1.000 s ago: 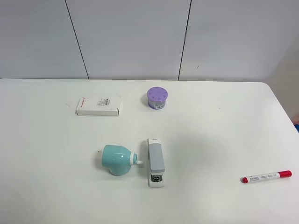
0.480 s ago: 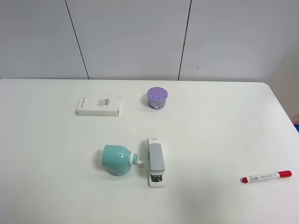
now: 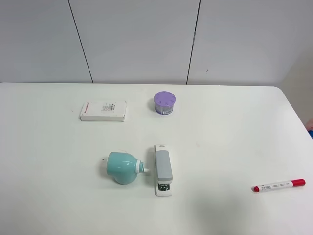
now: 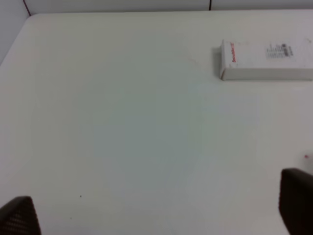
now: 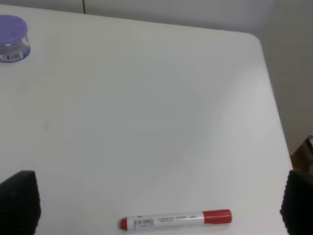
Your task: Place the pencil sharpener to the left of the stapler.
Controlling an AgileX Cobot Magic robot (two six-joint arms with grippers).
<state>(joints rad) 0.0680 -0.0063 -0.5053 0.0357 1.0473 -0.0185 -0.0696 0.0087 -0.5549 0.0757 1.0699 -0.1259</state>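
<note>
Above the table (image 3: 234,137), neither arm enters the high view; each shows only in its own wrist picture. The left gripper (image 4: 156,215) hangs over bare tabletop with its two dark fingertips (image 4: 19,218) at opposite edges of the picture, spread wide and holding nothing. The white box (image 4: 266,59) lies on the table well ahead of them. The right gripper (image 5: 156,205) hangs the same way, fingertips (image 5: 19,200) far apart with nothing between them. The marker (image 5: 176,219) lies on the table in the gap between those tips, touching neither, and the purple container (image 5: 12,32) sits far beyond.

Taking the stapler (image 3: 163,169) as landmark in the high view: the sharpener (image 3: 122,167) lies just to its left, on its side, its white nub pointing at the stapler and nearly touching it. The box (image 3: 102,111) is up and to the left of the stapler, well apart. The container (image 3: 164,103) is straight behind it, well apart. The marker (image 3: 279,185) is far to its right, slightly nearer the front edge.

Compared with the earlier high views, nothing on the table has shifted: sharpener, stapler, box, container and marker keep the same spots. A faint soft shadow on the table to the right of the stapler one second ago is nearer the front edge now.
</note>
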